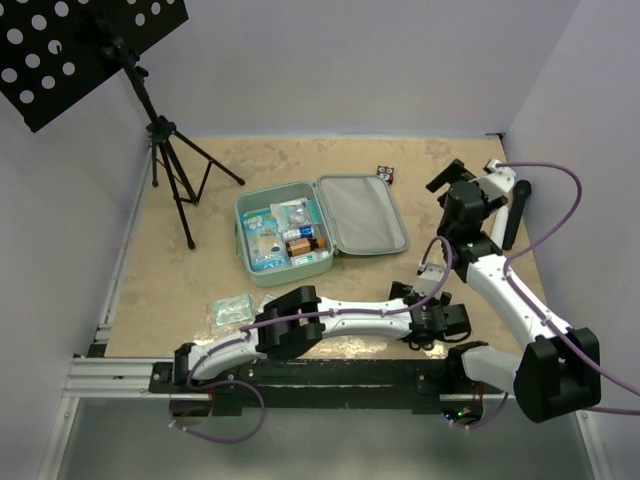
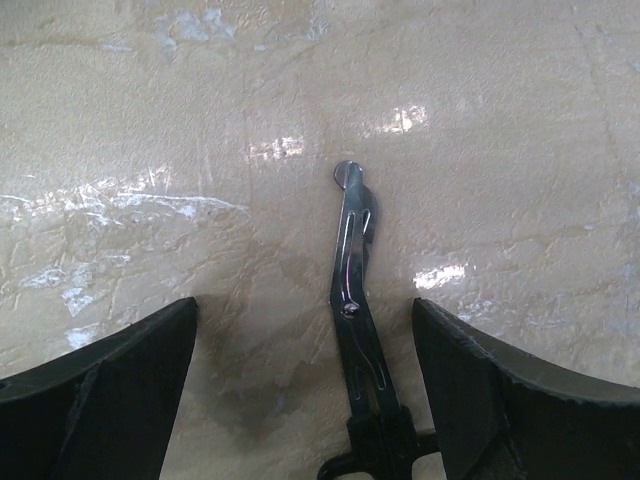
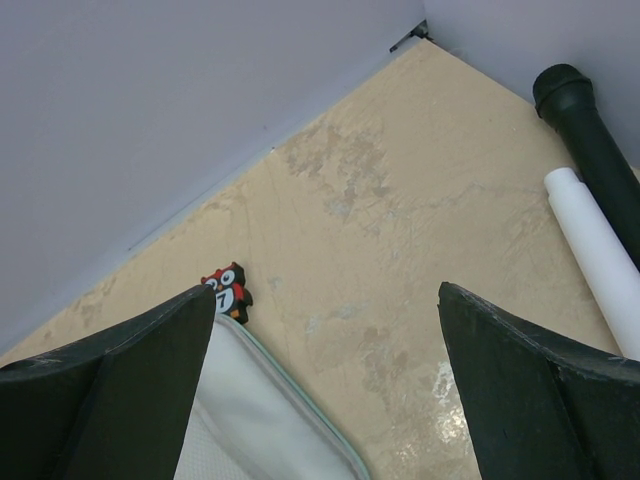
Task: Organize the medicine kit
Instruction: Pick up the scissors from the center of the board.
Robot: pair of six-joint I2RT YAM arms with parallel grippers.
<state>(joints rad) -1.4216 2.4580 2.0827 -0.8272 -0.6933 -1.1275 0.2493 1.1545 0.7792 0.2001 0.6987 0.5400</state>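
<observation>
The left arm (image 1: 330, 320) lies low along the near edge, stretched to the right; the left gripper (image 2: 303, 315) faces down, jaws wide apart. The right arm (image 1: 510, 290) reaches to the far right, the right gripper (image 3: 325, 295) also spread wide.

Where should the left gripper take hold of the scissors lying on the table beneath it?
Across the closed blades of the scissors, near the pivot screw, coming straight down. They lie flat on the table, lengthwise between the open fingers of the left gripper, so the fingers would likely close on the narrow width.
</observation>
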